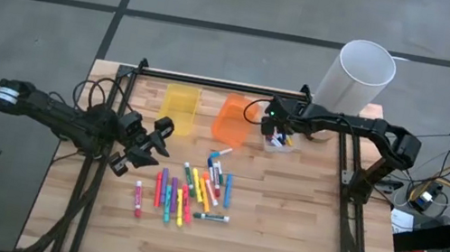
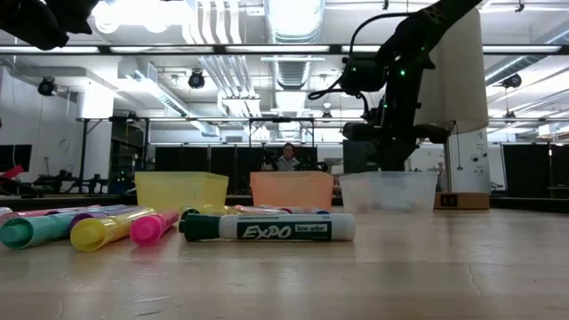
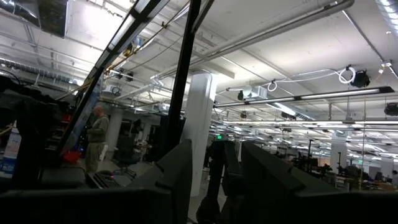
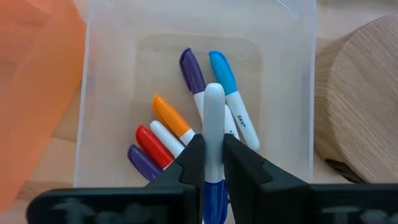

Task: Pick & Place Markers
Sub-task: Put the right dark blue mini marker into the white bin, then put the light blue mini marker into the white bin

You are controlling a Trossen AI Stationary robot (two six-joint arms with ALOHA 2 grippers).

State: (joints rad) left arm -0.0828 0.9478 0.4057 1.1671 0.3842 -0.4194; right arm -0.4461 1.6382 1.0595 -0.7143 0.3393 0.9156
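- Wood-plank table [image 1: 278, 245] carries a loose scatter of markers [image 1: 186, 195], lying well away from the right hand and just beside the left one.
- Right hand [image 4: 213, 163] hangs over the clear bin [image 4: 292, 93], its two dark fingers [image 4: 189, 163] pinched narrow on a white marker with a blue end [image 4: 213, 124], which stands between them and points down into the bin.
- Directly below that hand, inside the bin, lie at least seven more pens, among them a purple-capped one [image 4: 191, 70], a light-blue-capped one [image 4: 224, 73], an orange-capped one [image 4: 169, 113], a white one [image 4: 163, 134], a red one [image 4: 149, 144] and a second purple one [image 4: 142, 160].
- Beside the hand, an orange bin [image 1: 232, 118] sits close to the clear bin's side; a yellow bin [image 1: 179, 105] sits farther along the same row.
- On the hand's other side stands a tall white cylinder [image 1: 355, 76], at the table's far corner.
- Left hand [image 1: 145, 142] waits off the table's surface near the scattered markers, fingers spread and holding nothing.
- From table height, a green-capped Expo pen [image 2: 267, 228] lies nearest the camera, with pink [image 2: 153, 227], yellow [image 2: 107, 229] and teal [image 2: 40, 231] pens alongside.
- Beyond the table, a person [image 2: 287, 158] is seen in the room.
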